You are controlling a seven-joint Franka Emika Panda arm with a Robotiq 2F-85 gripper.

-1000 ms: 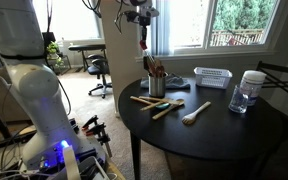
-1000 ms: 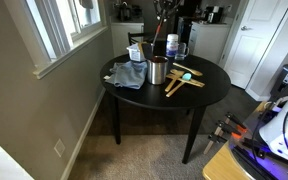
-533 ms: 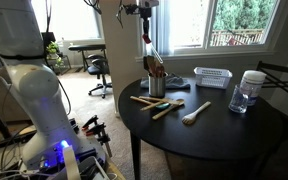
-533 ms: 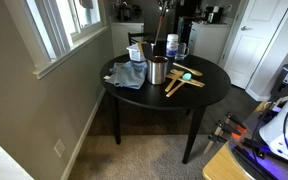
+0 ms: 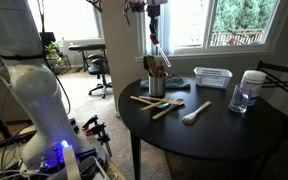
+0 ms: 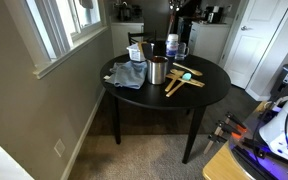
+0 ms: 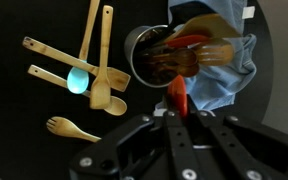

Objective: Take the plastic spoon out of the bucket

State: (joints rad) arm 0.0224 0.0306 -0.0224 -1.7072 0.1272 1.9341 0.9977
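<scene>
My gripper (image 5: 152, 28) hangs high over the near side of the round black table (image 5: 219, 135), its fingers drawn almost together on the top end of the long, thin, pale whitish-grey plastic spoon (image 5: 155, 48). In an exterior view the plastic spoon hangs from my fingertips at a slight tilt, its lower end down near the tops of the brown wooden sticks (image 5: 154, 68) that stand in the small shiny metal cylindrical bucket (image 5: 156, 88). I cannot tell whether its tip is quite clear of them. The bucket stands upright on the table, right under my gripper.

In the wrist view my gripper (image 7: 174, 112) comes in from the bottom, jaws all but closed, and I look down into the bucket (image 7: 134, 55), crowded with brown and orange handles. A small red-orange piece shows just past my fingertips; what it is I cannot tell. A crumpled blue cloth (image 7: 226, 75) lies against the bucket on one side. On the other, loose wooden spoons and a wooden fork (image 7: 69, 127) lie flat on the dark tabletop.

Further along the table are a broad-headed cream fork (image 5: 196, 112), a white slotted basket (image 5: 212, 76) and a clear jar with a white lid (image 5: 246, 92), all well apart from my gripper
</scene>
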